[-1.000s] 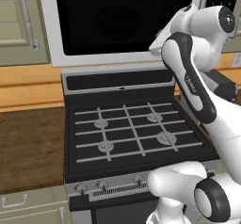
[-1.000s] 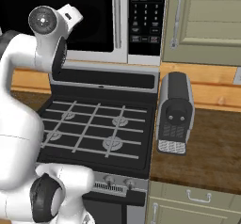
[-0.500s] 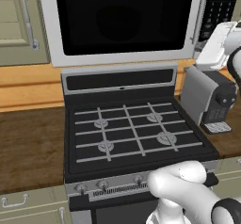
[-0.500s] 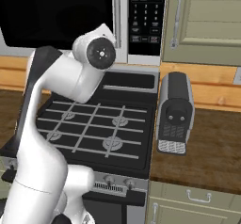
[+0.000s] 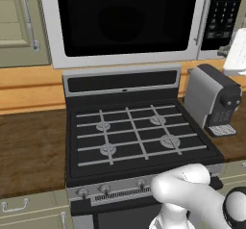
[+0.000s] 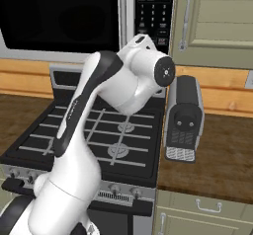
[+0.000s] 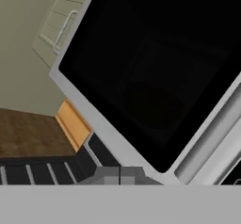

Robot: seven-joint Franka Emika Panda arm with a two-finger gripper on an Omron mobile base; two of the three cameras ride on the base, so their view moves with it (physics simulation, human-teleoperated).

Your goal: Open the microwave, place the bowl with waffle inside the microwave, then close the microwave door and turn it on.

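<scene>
Facing the shut microwave door near its bar handle, claw opening cannot be told.

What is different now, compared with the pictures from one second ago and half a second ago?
The arm has swung to the right: it first covered the right side of the stove, now the left base view shows the coffee machine uncovered. Nothing was taken hold of. The microwave door stayed shut, and stove and coffee machine did not move.
</scene>
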